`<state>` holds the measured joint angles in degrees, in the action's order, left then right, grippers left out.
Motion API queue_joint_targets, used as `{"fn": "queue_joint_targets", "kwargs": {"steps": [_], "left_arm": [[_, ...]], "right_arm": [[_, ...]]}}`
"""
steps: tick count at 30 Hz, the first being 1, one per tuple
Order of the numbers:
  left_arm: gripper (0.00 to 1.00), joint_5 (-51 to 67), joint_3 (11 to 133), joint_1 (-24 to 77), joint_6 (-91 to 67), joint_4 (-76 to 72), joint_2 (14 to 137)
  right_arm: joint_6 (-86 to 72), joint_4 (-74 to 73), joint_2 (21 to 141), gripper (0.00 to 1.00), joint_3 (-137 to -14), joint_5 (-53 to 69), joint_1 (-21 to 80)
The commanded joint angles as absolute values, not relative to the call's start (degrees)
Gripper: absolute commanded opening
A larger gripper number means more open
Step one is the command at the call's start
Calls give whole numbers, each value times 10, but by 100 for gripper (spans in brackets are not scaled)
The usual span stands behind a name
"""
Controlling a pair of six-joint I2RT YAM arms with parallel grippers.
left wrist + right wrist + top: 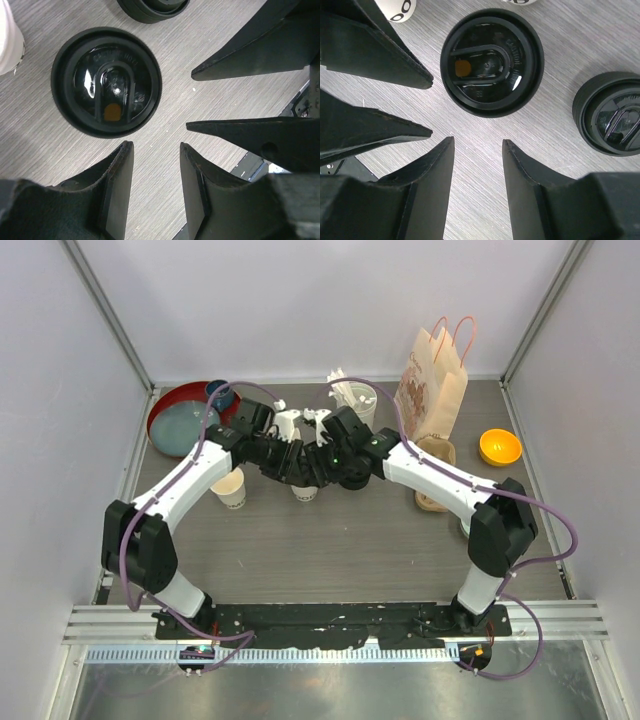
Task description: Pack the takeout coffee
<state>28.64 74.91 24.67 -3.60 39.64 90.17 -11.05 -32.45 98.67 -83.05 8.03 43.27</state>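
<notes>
From above, one paper cup stood on the counter, left of the middle. A second cup peeked out near the spot where both arms met.

In the left wrist view, the left end effector was spread open and held nothing. A black lid sat just ahead, off to one side.

In the right wrist view, the right end effector was spread and empty too. A black lid sat straight ahead, so this arm looked better lined up.
</notes>
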Motion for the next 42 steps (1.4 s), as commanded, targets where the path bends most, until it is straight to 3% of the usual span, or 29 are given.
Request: {"fn": "queue_joint_targets", "kwargs": {"steps": [1,9,21,27,28,32,38,42], "left_arm": [[45,283,771,231,-24,394,883],[47,274,786,220,-4,419,844],[61,220,786,118,54,462,769],[62,263,801,12,106,528,784],[63,265,800,3,115,531,786],[63,261,788,-47,124,530,791],[64,253,776,-76,138,533,793],[64,248,776,-85,142,535,799]], "right_arm": [[-89,-331,994,49,-877,83,432],[-111,-330,957,44,-870,54,375],[-138,-238,935,48,-744,-25,291],[269,-156,875,54,-681,163,277],[329,-163,865,56,-675,254,259],[610,-234,885,57,-678,347,237],[784,-430,984,54,-778,354,229],[812,-429,1012,53,-798,331,229]]}}
